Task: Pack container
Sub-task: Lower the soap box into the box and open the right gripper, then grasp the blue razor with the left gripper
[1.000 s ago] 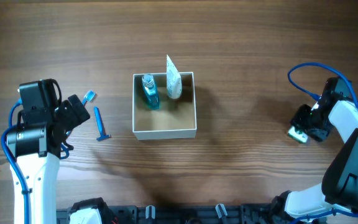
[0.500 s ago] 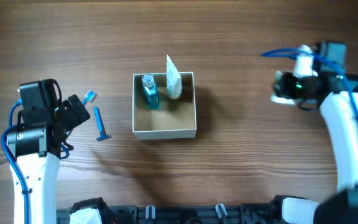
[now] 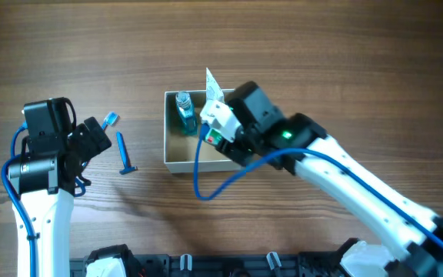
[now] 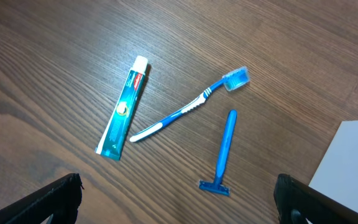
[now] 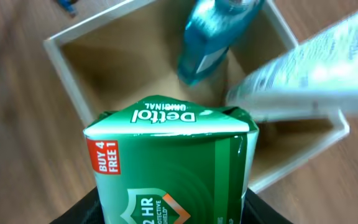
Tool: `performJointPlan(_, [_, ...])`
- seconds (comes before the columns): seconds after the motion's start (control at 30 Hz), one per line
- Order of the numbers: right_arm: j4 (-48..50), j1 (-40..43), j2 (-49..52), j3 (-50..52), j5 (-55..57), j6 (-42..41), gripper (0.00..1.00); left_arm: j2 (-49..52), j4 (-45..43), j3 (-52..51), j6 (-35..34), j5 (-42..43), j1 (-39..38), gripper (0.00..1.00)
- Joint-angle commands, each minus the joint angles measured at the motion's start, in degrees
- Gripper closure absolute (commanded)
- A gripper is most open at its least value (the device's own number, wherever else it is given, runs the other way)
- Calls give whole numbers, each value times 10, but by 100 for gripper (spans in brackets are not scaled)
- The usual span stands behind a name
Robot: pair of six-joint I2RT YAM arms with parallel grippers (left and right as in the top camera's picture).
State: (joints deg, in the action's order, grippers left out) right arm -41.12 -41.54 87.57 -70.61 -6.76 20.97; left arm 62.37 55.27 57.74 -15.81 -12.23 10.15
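I see the container [image 3: 183, 152] at mid-table holding a blue bottle [image 3: 185, 115] and a white tube [image 3: 214, 96], while my right gripper [image 3: 225, 135], clamped on a green soap pack [image 5: 169, 162], hangs over it. A toothbrush [image 4: 188, 111], razor [image 4: 224, 152] and toothpaste [image 4: 122, 109] lie unpacked below my left gripper [image 4: 179, 199], which is spread wide and empty. Only the left wrist view shows the toothpaste.

Even, soft light — right wrist view blurred, perhaps by motion.

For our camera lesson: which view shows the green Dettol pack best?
Right wrist: the Dettol pack is close, label readable. Overhead shows only a green sliver under the arm; left wrist misses it.
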Motion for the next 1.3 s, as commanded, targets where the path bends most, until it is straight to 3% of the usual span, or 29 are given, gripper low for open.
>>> performJointPlan(0.0, [55,-3,51,-3,25,13,71,3,-2,10,-5,-13,3,0])
performJointPlan(0.03, [63,-3,59,-3,25,10,71,3,-2,10,-5,-13,3,0])
performJointPlan(0.1, [65,-3,72,-3,25,2,49,3,-2,10,-5,-13,3,0])
performJointPlan(0.13, [63,-3,74,-3,24,-2,46,3,-2,10,-5,-13,3,0])
performJointPlan(0.17, [62,-3,74,-3,25,-5,37,3,-2,10,-5,-13,3,0])
performJointPlan(0.2, [63,-3,69,-3,25,-19,21,3,-2,10,-5,-13,3,0])
performJointPlan(0.23, [62,-3,61,-4,25,-28,15,3,-2,10,-5,-13,3,0])
performJointPlan(0.4, [64,3,-45,-18,87,-107,0,2,-2,10,-5,14,3,0])
performJointPlan(0.5, [-3,69,-153,-18,167,-337,0,-6,-4,11,66,120,2,0])
performJointPlan(0.6, [-107,192,-213,-18,156,-468,0,0,-6,11,76,165,-29,0])
performJointPlan(0.73, [-152,332,-216,-10,72,-439,0,55,-10,10,45,140,-79,0])
performJointPlan(0.83, [-167,371,-187,-9,28,-418,0,123,-10,10,29,139,-75,0])
performJointPlan(1.07, [-183,373,-97,-9,28,-417,0,306,-42,10,34,156,-71,0])
performJointPlan(1.27, [-189,373,-89,-9,28,-404,0,378,-82,10,34,153,-71,0])
